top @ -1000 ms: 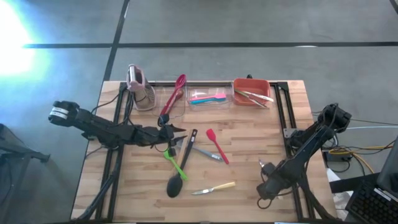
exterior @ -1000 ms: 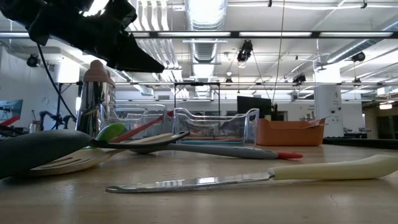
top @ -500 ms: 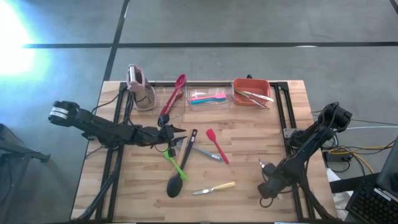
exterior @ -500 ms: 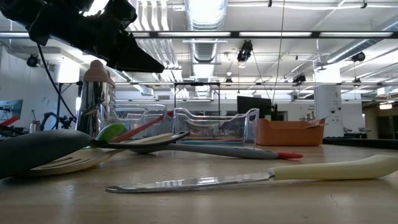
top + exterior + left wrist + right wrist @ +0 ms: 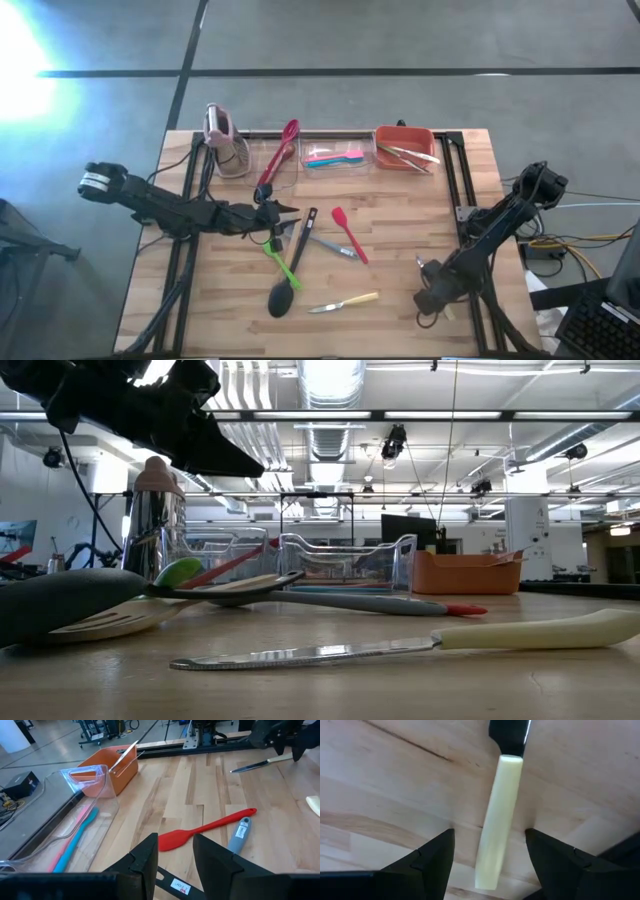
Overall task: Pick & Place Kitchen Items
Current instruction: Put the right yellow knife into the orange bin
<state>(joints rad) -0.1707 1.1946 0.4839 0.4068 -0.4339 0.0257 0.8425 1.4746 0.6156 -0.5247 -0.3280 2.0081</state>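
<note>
Wooden bench (image 5: 420, 215) carrying utensils in a cluster at centre: black ladle (image 5: 286, 290) nearest, green spatula (image 5: 281, 260), red spatula (image 5: 348, 233), pale-handled knife (image 5: 345, 301) to the right. Left pincer (image 5: 283, 216) poised over the cluster, fingers (image 5: 145, 860) parted, holding nothing. Right pincer (image 5: 428, 297) low at near right, spread wide astride a cream handle (image 5: 497, 820), not clamped.

Ladle (image 5: 289, 277) and knife (image 5: 344, 301) before bins (image 5: 334, 155).

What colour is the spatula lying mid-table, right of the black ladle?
Red, blade and handle alike. The spatula shows best in the left wrist view.
</note>
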